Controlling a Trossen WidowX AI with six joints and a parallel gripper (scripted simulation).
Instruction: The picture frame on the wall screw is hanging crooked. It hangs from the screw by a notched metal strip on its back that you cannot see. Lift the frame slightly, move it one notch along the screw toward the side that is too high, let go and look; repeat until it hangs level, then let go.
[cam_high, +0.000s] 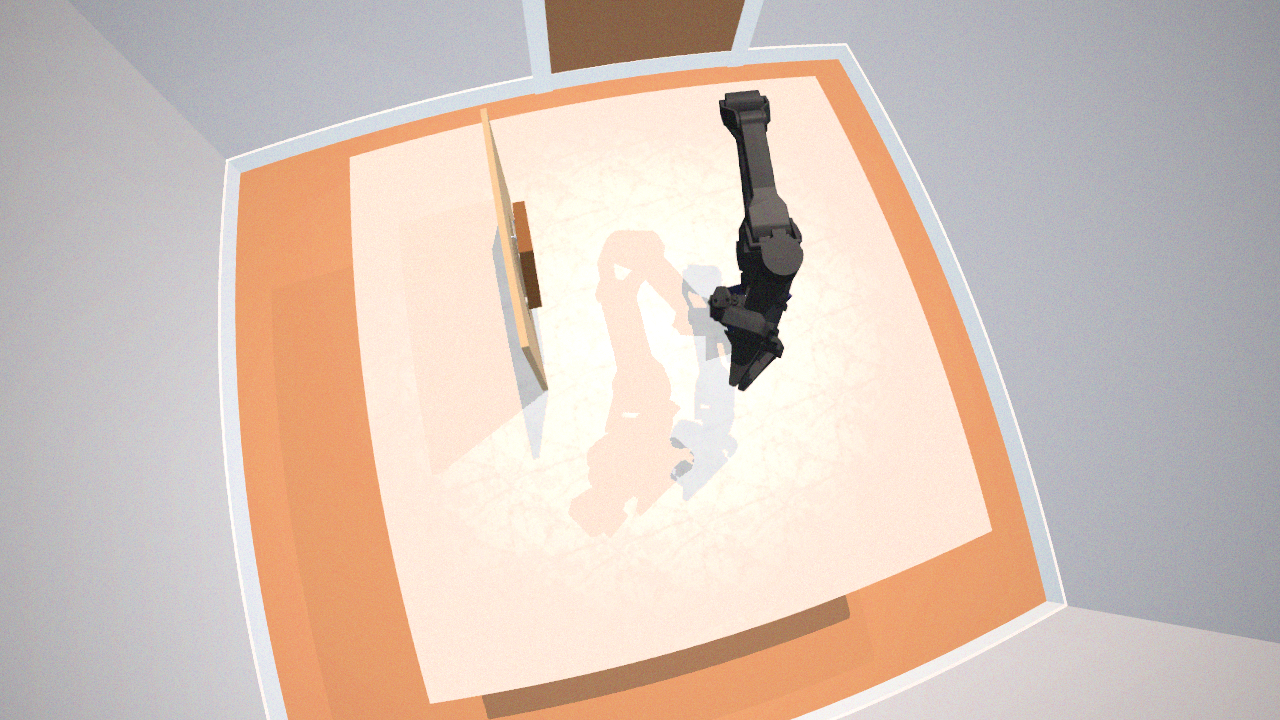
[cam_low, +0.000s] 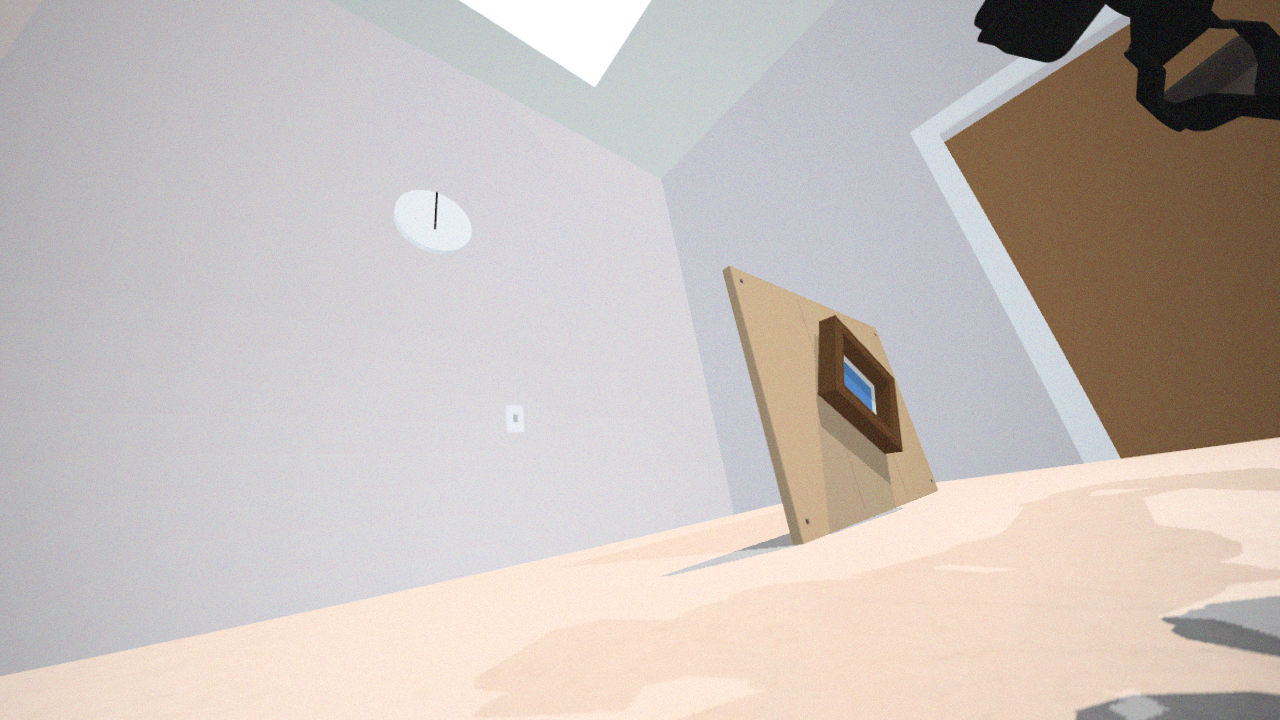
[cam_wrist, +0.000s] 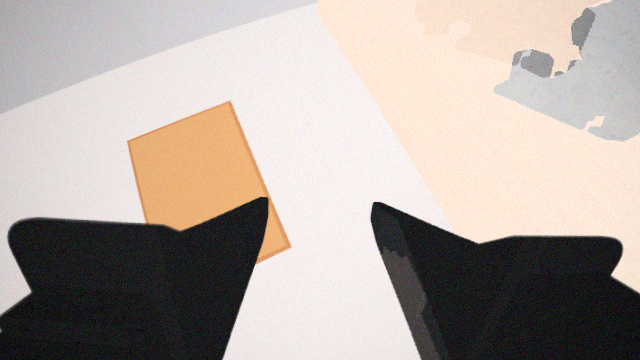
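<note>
The brown picture frame (cam_high: 532, 279) (cam_low: 830, 362) hangs on the front of the tan board (cam_high: 490, 143) (cam_low: 769, 358), with a blue picture inside. In the exterior view it is tilted against the board's edges, its left end higher and its right end lower. The screw and the notched strip are hidden behind it. My gripper (cam_high: 737, 385) (cam_wrist: 320, 208) is open and empty, its fingers partly apart. It is well away from the frame, to the right of the board in the top view. The frame is not in the wrist view.
Black arm parts (cam_low: 1199, 111) cross the upper right of the exterior view. A white clock (cam_low: 420, 219) and a switch (cam_low: 514, 418) are on the wall. An orange panel (cam_wrist: 195, 170) is on the far wall in the wrist view. A brown door (cam_high: 644, 34) (cam_low: 1154, 268) stands behind.
</note>
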